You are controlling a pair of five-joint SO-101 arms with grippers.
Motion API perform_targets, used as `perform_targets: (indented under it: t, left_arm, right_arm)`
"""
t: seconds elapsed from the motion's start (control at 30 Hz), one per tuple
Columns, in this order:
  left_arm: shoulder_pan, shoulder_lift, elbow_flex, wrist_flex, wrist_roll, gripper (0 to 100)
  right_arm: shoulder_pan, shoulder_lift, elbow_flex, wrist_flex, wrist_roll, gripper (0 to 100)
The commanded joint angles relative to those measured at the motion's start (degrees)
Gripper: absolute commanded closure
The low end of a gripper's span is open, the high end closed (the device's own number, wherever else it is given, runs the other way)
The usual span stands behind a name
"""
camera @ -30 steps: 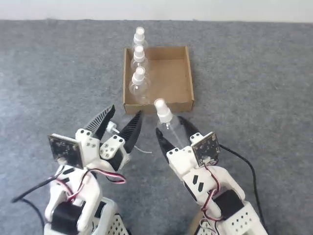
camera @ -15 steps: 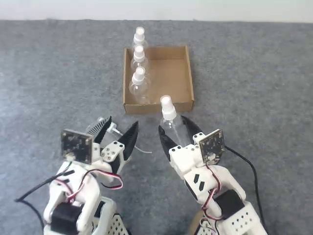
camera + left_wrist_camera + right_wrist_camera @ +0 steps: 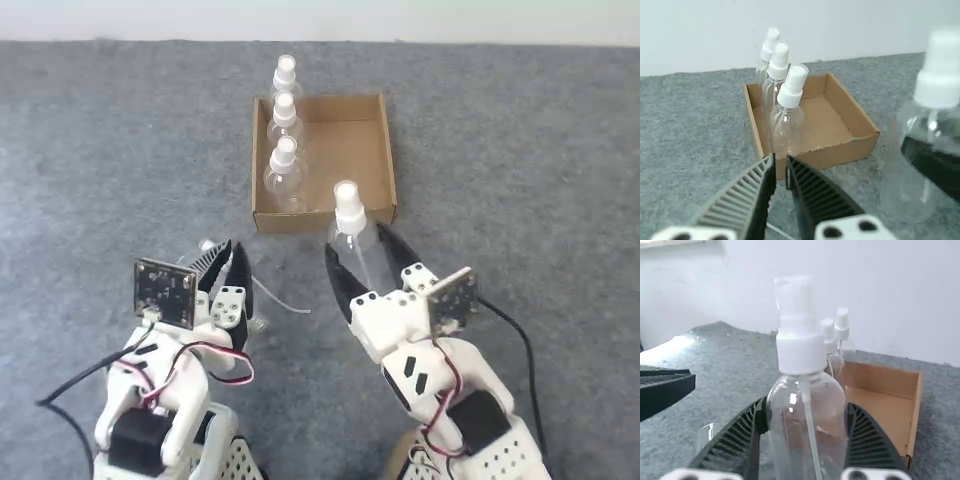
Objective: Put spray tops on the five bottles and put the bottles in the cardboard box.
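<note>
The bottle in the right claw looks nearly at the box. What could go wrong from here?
1. The right gripper holds the bottle just short of the front wall of the box; carried low, its base might catch that wall and tip.
2. Three bottles stand close together along one side of the box; a nudge could topple them.
3. A thin tube lies on the carpet by the left gripper and might get dragged.
</note>
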Motion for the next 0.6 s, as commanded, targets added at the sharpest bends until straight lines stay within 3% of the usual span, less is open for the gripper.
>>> perform_targets:
  t: [0.0, 0.57]
  left_arm:
    - [-0.1, -0.9, -0.4, -2.2, -0.4, 99]
    - [0.4, -0.9, 0.7, -2.6, -0.4, 99]
  right_arm:
    - [0.4, -0.7, -6.8, -0.1, -0.8, 89.8]
    - [0.4, -0.5, -6.9, -10.2, -1.1, 89.8]
